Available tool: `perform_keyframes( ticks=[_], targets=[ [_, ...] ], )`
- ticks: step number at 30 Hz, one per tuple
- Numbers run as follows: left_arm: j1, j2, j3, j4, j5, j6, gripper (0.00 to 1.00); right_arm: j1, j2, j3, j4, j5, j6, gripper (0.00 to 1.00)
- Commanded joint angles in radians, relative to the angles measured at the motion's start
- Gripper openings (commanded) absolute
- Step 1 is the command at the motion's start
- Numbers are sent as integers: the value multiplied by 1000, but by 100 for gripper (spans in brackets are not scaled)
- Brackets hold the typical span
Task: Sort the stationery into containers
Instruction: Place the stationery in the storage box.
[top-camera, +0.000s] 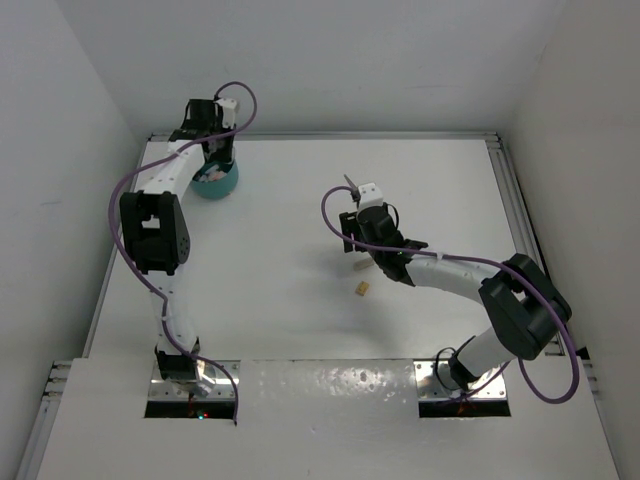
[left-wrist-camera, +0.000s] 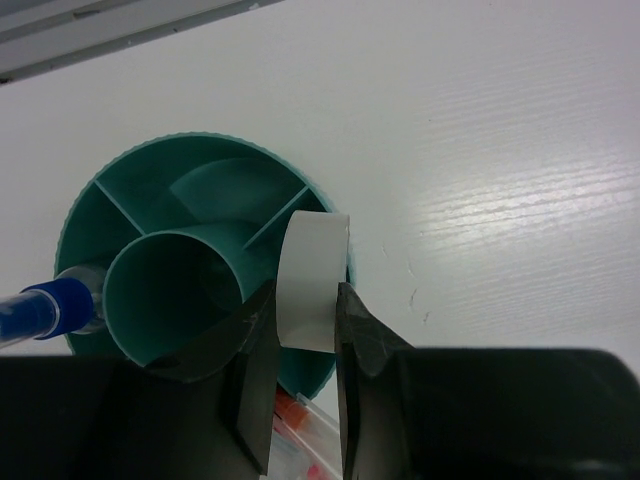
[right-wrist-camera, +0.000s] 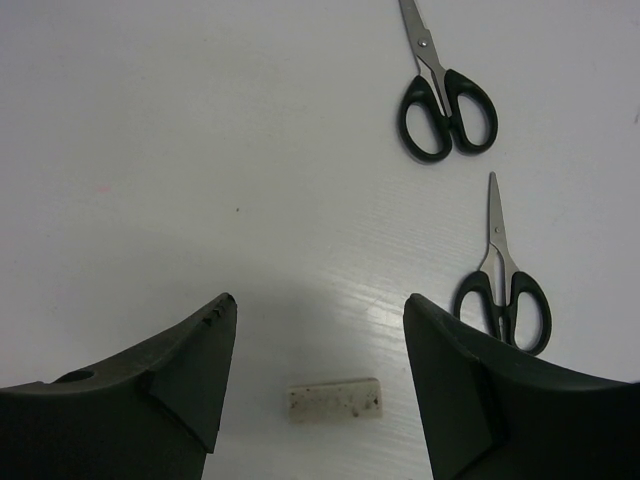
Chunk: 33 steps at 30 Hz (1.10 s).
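Observation:
My left gripper (left-wrist-camera: 305, 300) is shut on the white tape ring (left-wrist-camera: 312, 270) and holds it upright over the right edge of the teal organiser cup (left-wrist-camera: 120, 175), at the table's far left (top-camera: 222, 184). A blue-capped glue bottle (left-wrist-camera: 52, 308) leans in the cup's left side. Red pens (left-wrist-camera: 298, 420) show below the fingers. My right gripper (right-wrist-camera: 318, 305) stands open above a speckled white eraser (right-wrist-camera: 335, 399), which lies flat between the fingers. Two black-handled scissors (right-wrist-camera: 447, 108) (right-wrist-camera: 503, 300) lie to the right. A tan eraser (top-camera: 361, 289) rests near the right arm.
The cup's round centre compartment (left-wrist-camera: 165, 290) and its upper outer compartments look empty. A metal rail (top-camera: 505, 190) runs along the table's right edge, with white walls behind and on both sides. Purple cables loop over both arms.

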Motion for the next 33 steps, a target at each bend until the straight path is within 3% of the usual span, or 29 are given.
perform_keyframes(
  ticks=[1,17,19,22,24,29,33],
  targets=[
    [-7,-3,6,36,-41,-21,0,-4,-25,-1,40,17,6,67],
    [-7,11,-23,55,-95,-21,1,-4,-30,4,27,23,-10,67],
    [-7,14,-23,52,-95,-16,7,-2,-28,4,27,23,-10,67],
    [-7,20,-21,52,-98,-16,25,-2,-31,7,26,26,-11,67],
    [-6,23,-15,52,-96,-18,31,-4,-31,9,26,24,-11,67],
    [-6,20,-11,46,-78,-24,42,-4,-27,6,24,26,-11,67],
    [-6,20,5,41,-70,-30,43,-4,-28,7,24,26,-10,67]
  ],
)
